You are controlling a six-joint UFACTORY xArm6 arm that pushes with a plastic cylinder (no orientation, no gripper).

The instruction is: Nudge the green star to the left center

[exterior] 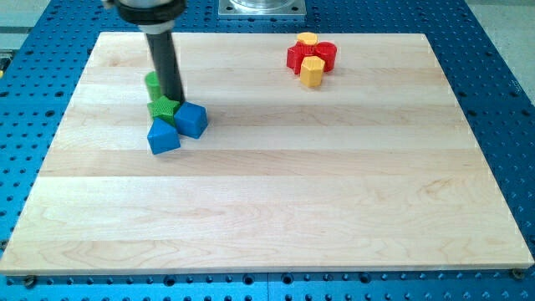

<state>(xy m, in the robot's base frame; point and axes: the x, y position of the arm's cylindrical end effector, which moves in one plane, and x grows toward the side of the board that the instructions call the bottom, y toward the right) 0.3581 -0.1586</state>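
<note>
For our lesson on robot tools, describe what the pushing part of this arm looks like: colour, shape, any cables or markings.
A straight, dark, nearly black rod comes down from a wider, round black mount at the view's top. It has a smooth, slightly glossy surface with no visible cables, markings or fingers. My tip ends plainly, at the green star, beside two blue blocks.

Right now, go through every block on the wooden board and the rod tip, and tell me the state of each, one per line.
My tip: down at the board, against the green star's upper right.
Green star block: flat, touching both blue blocks.
Green block behind the rod: partly hidden, a cylinder.
Blue block, lower: resting below the star.
Blue cube: at the star's right.
Red blocks: clustered at the view's top.
Yellow blocks: touching the red ones.
</note>
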